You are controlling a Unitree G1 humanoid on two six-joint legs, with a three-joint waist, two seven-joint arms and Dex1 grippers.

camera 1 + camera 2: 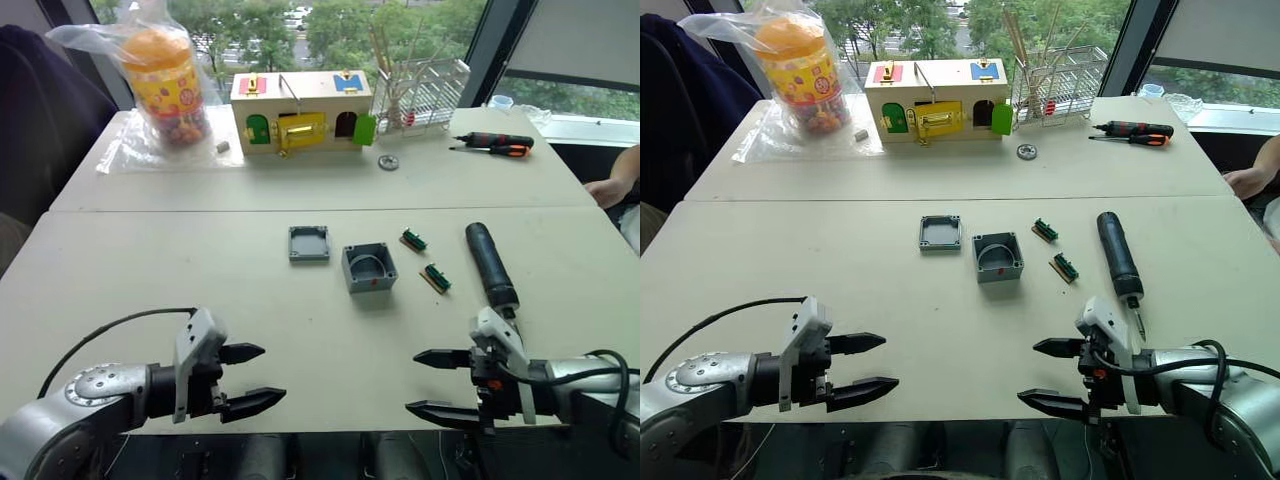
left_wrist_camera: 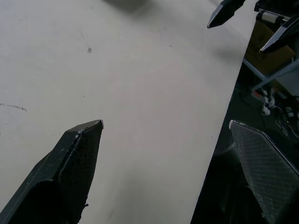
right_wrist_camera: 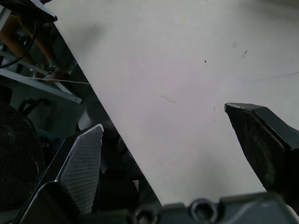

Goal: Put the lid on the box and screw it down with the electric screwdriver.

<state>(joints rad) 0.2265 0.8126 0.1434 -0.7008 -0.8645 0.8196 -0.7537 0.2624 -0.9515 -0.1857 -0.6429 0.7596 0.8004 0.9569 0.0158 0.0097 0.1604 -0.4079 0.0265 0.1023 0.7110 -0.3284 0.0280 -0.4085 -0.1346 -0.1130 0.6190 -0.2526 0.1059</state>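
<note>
From the left eye I see a matte, off-white table with the lid lying flat near its middle: a shallow square grey plastic tray, rim up. Just beside it, apart, sits the box, deeper, square, grey plastic, open at the top, with a small red mark on its near wall. Two small green-topped parts lie between the box and the electric screwdriver, a thick dark cylinder lying on the table with its bit end toward my right gripper. Nothing sits between my grippers and these pieces. My left gripper hovers over the near edge, its black pointed fingers spread and empty; the right one is spread and empty too.

From the right eye, the far table carries a wooden box with coloured doors, a plastic jar in a clear crinkled bag, a wire rack, two slim hand screwdrivers and a small metal gear. A person's hand rests at the right edge.

Left wrist: cross-hatched finger pads wide apart over bare table.

Right wrist: the textured pads likewise apart, straddling the table's edge.
</note>
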